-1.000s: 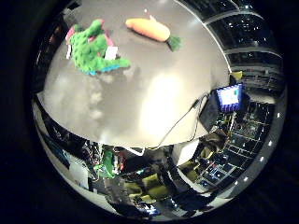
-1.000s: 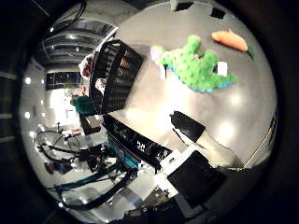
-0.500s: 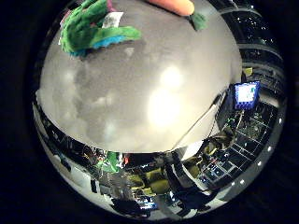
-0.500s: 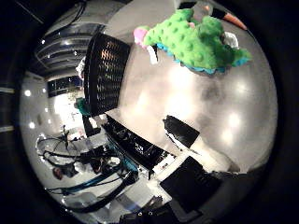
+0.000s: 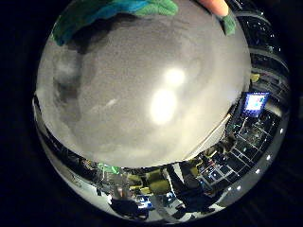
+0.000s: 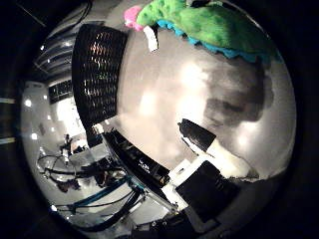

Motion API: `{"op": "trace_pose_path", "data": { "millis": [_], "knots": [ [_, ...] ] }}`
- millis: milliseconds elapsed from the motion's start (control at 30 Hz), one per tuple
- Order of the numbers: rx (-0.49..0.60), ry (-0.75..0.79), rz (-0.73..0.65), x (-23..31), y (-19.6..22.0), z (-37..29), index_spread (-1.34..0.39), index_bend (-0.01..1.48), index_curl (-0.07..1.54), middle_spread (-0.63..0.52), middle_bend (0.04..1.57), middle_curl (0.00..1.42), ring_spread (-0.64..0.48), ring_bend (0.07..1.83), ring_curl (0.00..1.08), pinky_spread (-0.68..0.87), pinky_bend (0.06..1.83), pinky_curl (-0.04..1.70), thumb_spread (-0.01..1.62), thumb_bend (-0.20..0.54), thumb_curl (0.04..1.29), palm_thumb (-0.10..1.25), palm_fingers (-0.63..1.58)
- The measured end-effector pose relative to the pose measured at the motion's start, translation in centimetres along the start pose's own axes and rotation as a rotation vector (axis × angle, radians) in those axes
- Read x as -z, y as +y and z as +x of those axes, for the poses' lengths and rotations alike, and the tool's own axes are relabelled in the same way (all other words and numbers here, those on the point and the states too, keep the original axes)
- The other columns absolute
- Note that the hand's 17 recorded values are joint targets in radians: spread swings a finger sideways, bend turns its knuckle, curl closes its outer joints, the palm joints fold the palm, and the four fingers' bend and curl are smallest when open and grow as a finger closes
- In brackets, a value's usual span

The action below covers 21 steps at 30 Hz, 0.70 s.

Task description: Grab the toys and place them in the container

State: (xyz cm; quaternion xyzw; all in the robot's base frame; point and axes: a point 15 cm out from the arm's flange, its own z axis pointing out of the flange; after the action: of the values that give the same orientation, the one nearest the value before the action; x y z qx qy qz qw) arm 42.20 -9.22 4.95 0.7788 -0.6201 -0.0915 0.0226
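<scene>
Green plush toy [image 6: 214, 25] lies lengthwise on the table [image 5: 142, 94], close under the robot hand [image 6: 209, 144], whose one visible finger looks straight.

You are looking at the hand [image 6: 209, 164] only in the thumb side palm view. One finger [image 6: 199, 137] is showing a black, blunt, rubbery-looking tip on a white, smooth, rounded segment. Behind it the body is presenting boxy black blocks framed by flat white plates with square corners. The little finger side view is showing you none of the robot.
</scene>
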Motion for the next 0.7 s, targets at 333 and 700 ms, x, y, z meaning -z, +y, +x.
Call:
{"op": "trace_pose_path", "data": {
  "millis": [333,700],
  "knots": [
    [-0.033,0.125,0.245,4.9,-3.7,4.1,-0.45,0.55,0.39,-0.26,0.86,0.62,-0.27,1.07,0.52,-0.33,1.05,0.55,0.91,-0.006,0.41,1.00,1.25],
    [-0.073,0.168,0.308,7.8,-1.0,7.4,-0.39,1.05,0.76,-0.23,1.22,0.85,-0.27,1.34,0.71,-0.23,1.33,0.84,0.81,-0.016,0.53,1.09,1.02]
  ]
}}
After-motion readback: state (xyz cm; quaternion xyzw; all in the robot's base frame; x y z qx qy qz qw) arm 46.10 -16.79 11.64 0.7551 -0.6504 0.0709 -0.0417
